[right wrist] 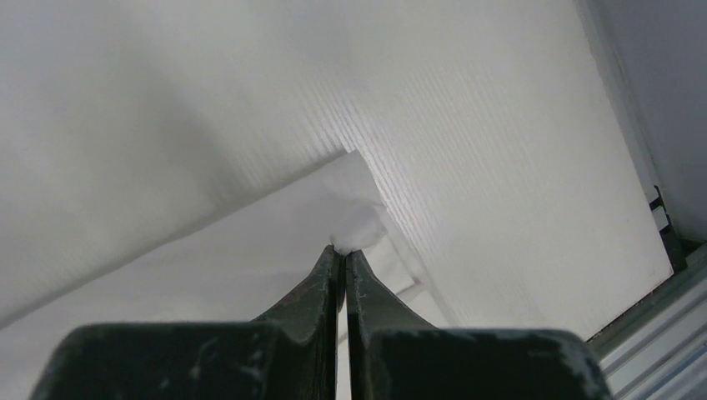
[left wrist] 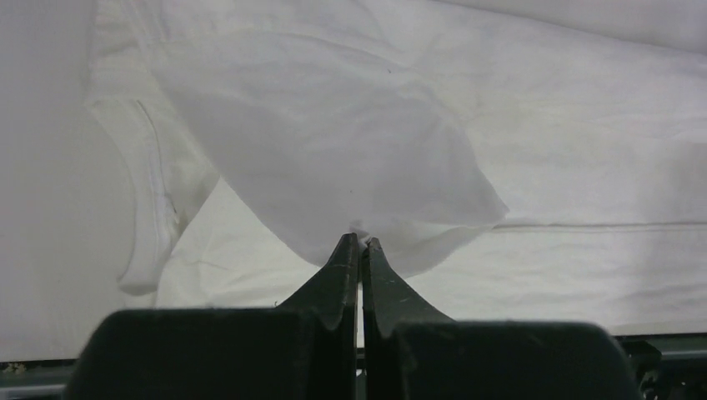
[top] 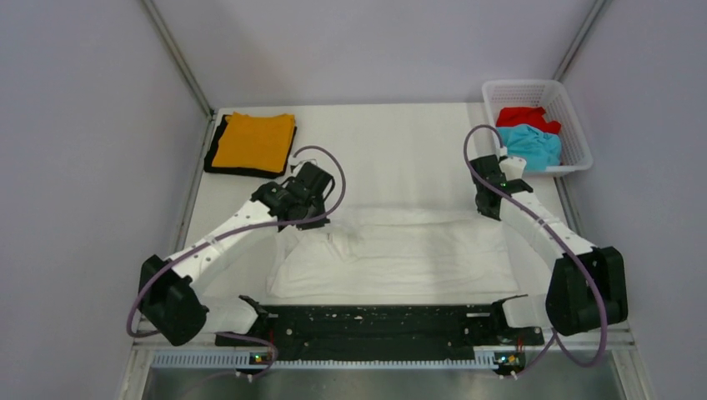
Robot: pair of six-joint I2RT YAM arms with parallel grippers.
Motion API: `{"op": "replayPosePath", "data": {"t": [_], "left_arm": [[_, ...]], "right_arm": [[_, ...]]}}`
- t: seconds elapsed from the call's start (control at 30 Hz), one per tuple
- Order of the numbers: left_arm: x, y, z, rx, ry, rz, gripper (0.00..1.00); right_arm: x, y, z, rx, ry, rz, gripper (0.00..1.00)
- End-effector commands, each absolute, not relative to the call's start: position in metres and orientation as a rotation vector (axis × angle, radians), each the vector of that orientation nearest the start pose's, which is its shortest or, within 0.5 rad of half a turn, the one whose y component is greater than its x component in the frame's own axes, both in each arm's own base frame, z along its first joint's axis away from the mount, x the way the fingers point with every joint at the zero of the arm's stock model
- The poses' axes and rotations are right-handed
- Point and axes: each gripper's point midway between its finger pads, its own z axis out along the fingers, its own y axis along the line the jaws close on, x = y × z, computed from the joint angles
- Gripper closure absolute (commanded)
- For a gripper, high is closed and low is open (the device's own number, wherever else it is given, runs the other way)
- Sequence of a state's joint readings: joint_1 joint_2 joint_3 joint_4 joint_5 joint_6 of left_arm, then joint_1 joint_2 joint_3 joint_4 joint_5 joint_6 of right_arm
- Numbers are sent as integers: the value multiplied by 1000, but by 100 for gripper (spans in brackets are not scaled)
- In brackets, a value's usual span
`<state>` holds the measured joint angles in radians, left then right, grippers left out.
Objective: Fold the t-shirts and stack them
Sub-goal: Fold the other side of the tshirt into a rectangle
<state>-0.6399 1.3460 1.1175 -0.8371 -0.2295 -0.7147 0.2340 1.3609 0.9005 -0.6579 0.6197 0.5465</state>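
Robot lab: blank panels [top: 92,125] enclosing a table [top: 400,142].

No writing, label or number can be read anywhere here: not on the plain white cloth t-shirt [top: 392,254], the folded orange cloth t-shirt [top: 253,140], nor the white plastic lattice basket [top: 574,125].

Top camera looks down over the whole table [top: 400,142]. Wrist cameras sit close behind left pincer [left wrist: 360,243] and right pincer [right wrist: 343,250], sharing the white shirt [left wrist: 333,133] ahead.

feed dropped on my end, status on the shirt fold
Left gripper and right gripper: jaws shut on white t-shirt. Orange shirt stacked on black shirt, far left. Nothing blocking the fold.
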Motion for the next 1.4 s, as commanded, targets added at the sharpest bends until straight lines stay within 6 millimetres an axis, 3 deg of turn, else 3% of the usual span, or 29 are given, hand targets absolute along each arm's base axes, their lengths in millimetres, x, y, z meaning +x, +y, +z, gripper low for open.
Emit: {"op": "replayPosePath", "data": {"t": [0.0, 0.17, 0.4, 0.47, 0.53, 0.6, 0.63, 0.77, 0.87, 0.97, 1.1, 1.23, 1.37], "left_arm": [[229, -171, 147, -254, 2564, -270, 100], [212, -165, 137, -294, 2594, -274, 100], [174, -146, 114, -351, 2670, -246, 100], [161, -146, 102, -366, 2713, -275, 100], [147, -145, 89, -383, 2763, -281, 96], [134, -137, 79, -414, 2807, -246, 83], [129, -135, 76, -426, 2824, -236, 69], [122, -128, 81, -437, 2825, -223, 25], [135, -135, 100, -398, 2762, -282, 3], [166, -148, 115, -367, 2634, -334, 1], [217, -168, 119, -434, 2484, -371, 1], [252, -180, 88, -513, 2512, -368, 1], [274, -190, 52, -603, 2609, -434, 1]], "right_arm": [[276, -21, 116, 576, 2361, -510, 100], [278, -23, 118, 578, 2356, -526, 100], [262, -27, 107, 602, 2398, -575, 100], [254, -29, 103, 611, 2421, -596, 96], [245, -31, 97, 618, 2450, -622, 85], [237, -30, 91, 649, 2472, -624, 62], [235, -30, 89, 656, 2475, -619, 48], [239, -33, 101, 692, 2419, -618, 24], [251, -28, 111, 685, 2369, -547, 5], [268, 1, 105, 598, 2398, -315, 2], [291, 62, 96, 343, 2407, 125, 1], [294, 100, 81, 224, 2434, 370, 1], [294, 111, 63, 188, 2456, 439, 1]]}}
